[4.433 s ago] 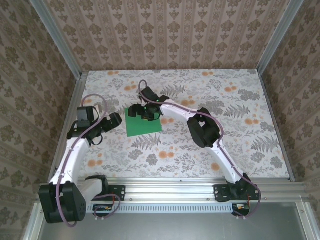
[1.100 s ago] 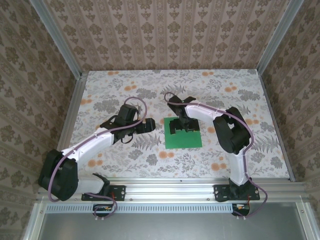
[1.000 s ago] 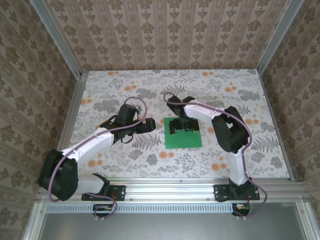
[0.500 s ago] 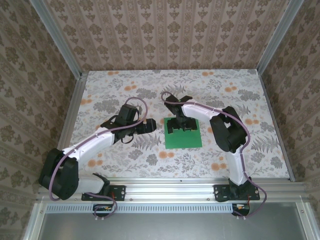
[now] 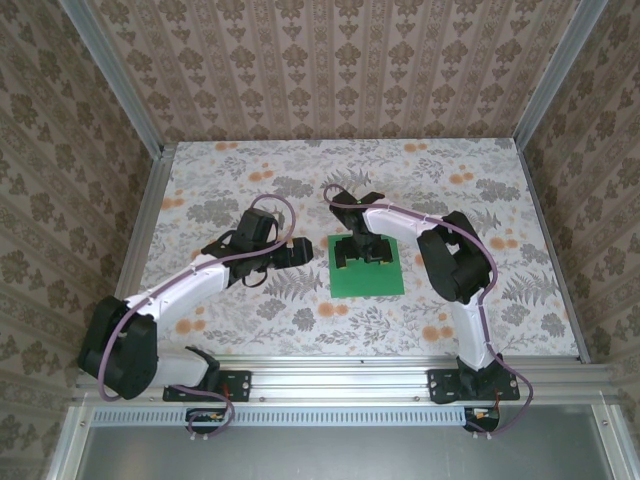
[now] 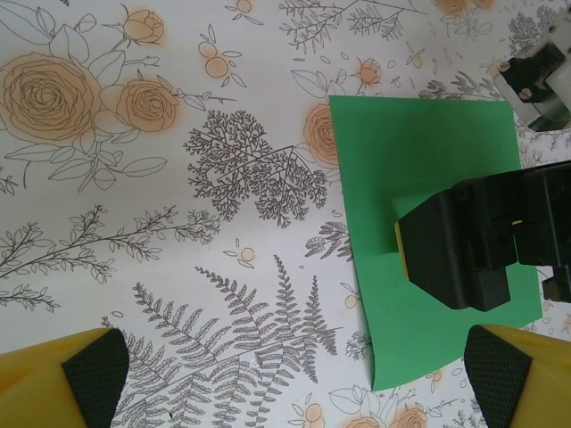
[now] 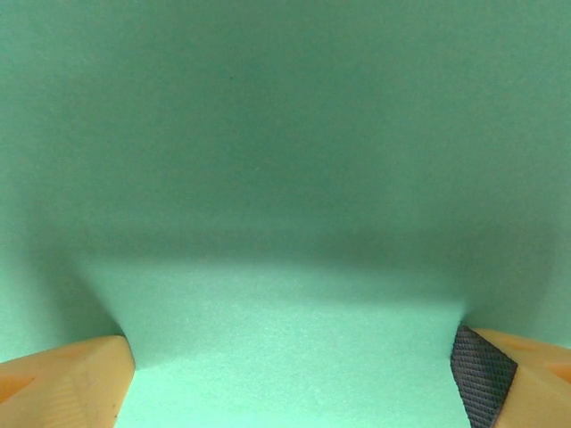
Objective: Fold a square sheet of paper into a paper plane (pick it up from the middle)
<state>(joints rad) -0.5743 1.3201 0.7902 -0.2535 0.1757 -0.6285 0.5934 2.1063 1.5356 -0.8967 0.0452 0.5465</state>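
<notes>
Square sheet of paper (image 5: 370, 283) flat on flowery table (image 5: 480, 200), near middle.

Top view: right gripper (image 5: 362, 255) down over sheet's far half. Left gripper (image 5: 300, 252) just beside sheet's left edge, apart from it.

Left wrist view: left gripper spread wide, nothing in it.

Right wrist view: right gripper spread wide, low over green sheet, not pinching it.

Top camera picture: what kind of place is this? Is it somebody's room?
Probably a robot test booth, not a home. Patterned panels in metal framing box in a flowery table, and a left arm and right arm are bolted to a rail at its near edge.
</notes>
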